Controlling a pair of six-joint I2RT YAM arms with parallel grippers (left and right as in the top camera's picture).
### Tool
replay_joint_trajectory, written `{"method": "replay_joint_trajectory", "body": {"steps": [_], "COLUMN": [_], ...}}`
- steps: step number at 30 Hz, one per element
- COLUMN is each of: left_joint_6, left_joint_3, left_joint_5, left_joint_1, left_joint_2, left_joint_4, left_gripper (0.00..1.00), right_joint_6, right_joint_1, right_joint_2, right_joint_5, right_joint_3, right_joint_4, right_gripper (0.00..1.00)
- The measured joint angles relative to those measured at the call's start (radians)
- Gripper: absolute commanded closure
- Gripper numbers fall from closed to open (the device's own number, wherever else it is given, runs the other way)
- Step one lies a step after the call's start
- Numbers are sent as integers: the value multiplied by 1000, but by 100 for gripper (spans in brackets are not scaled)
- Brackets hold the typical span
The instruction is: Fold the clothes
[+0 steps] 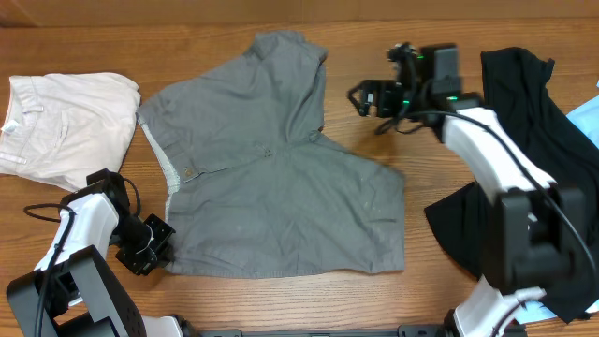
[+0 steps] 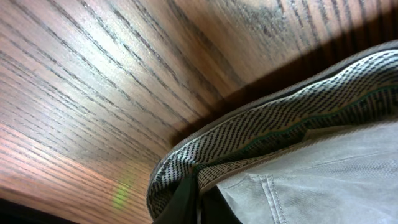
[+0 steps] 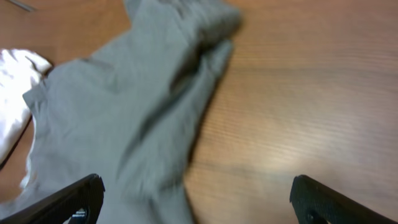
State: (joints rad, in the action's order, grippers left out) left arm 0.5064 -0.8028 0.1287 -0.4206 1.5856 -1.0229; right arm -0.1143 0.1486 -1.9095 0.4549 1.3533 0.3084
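The grey shorts [image 1: 271,178] lie spread on the wooden table, with one leg bunched toward the back edge and the pale waistband lining on the left. My left gripper [image 1: 154,245] is at the front left corner of the shorts. In the left wrist view its fingers [image 2: 198,202] are shut on the waistband [image 2: 261,134], whose checked lining shows. My right gripper [image 1: 372,96] is open and empty above bare table, right of the bunched leg. The right wrist view shows both its fingers wide apart [image 3: 196,199], the right one over bare wood.
A white folded garment [image 1: 61,126] lies at the left edge. A black garment [image 1: 519,140] lies at the right, under the right arm, with a light blue item [image 1: 588,117] beyond it. Bare wood [image 1: 412,234] lies between the shorts and the black garment.
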Motion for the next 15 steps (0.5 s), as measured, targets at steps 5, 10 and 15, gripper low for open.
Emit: {"method": "replay_joint_trajectory", "body": {"steps": [5,10,15], "left_joint_6": [0,0,0], "left_joint_3": [0,0,0], "left_joint_5": [2,2,2], "left_joint_1": [0,0,0], "left_joint_2": [0,0,0], "left_joint_4": [8,10,17], "left_gripper": [93,93,93], "right_joint_6": [-51,-119,-152], "right_joint_1": [30,42,66], "right_joint_2": [-174,-297,-352], "right_joint_5": [36,69,82], "right_joint_3": [0,0,8], "right_joint_4": [-242,-418,-500], "right_gripper": [1,2,5]}}
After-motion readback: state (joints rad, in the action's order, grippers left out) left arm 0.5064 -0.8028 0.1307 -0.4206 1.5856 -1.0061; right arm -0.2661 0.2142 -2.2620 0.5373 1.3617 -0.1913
